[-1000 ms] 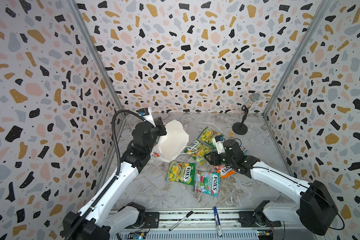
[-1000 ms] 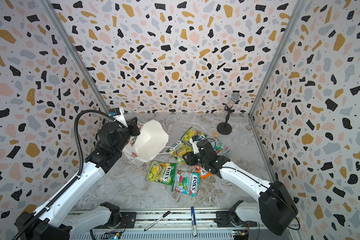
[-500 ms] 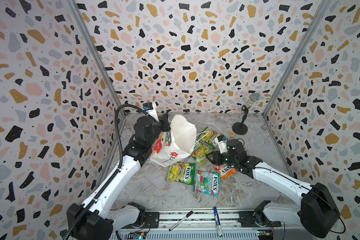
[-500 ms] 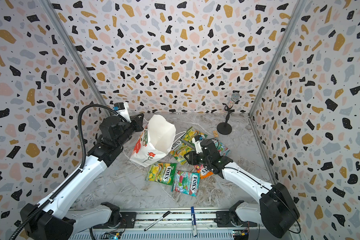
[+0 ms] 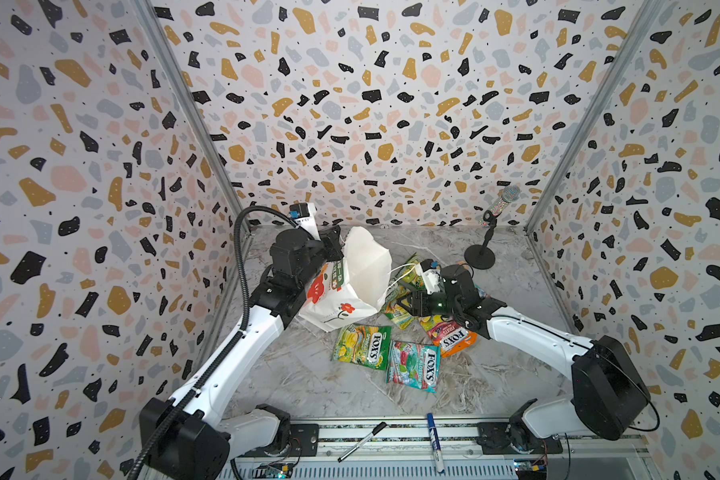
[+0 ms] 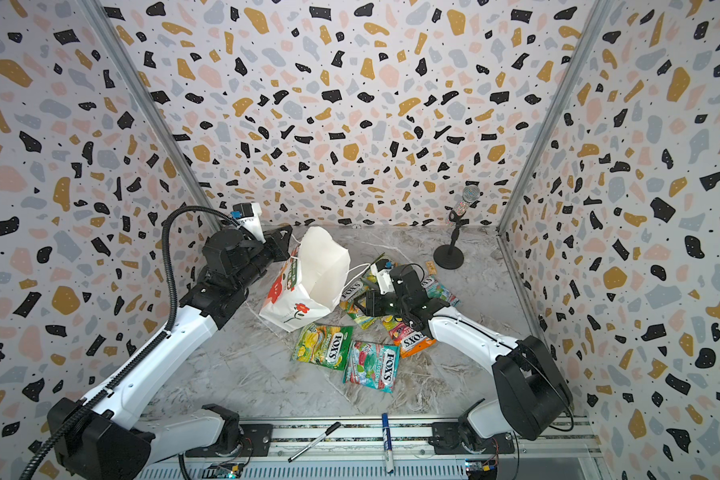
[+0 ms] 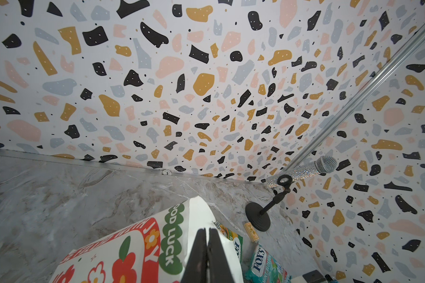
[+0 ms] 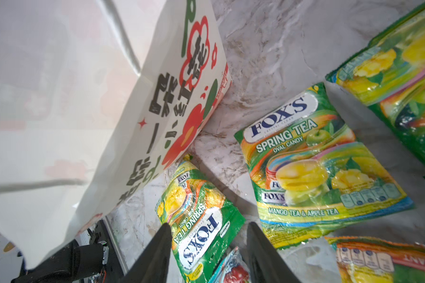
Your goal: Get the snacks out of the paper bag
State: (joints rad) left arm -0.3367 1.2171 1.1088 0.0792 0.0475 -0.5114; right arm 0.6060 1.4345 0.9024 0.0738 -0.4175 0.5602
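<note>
Found the left gripper (image 5: 335,249) pinched together on the high edge of the paper bag (image 5: 350,291), holding it tipped above the tabletop (image 5: 308,386). Against a second ago, found the bag raised and turned, its red-flower side now showing and its mouth swung toward the right gripper (image 5: 405,300). Saw that gripper just beside the bag's mouth, prongs apart with nothing between them, poised over a green-yellow packet (image 8: 201,220) and hardly shifted since. Spotted the snacks outside the bag, near its mouth: a second green-yellow packet (image 5: 362,340) just beside the bag's low corner, a teal packet (image 5: 413,365) touching it, an orange-pink packet (image 5: 449,337) beside the teal one, all unmoved.
</note>
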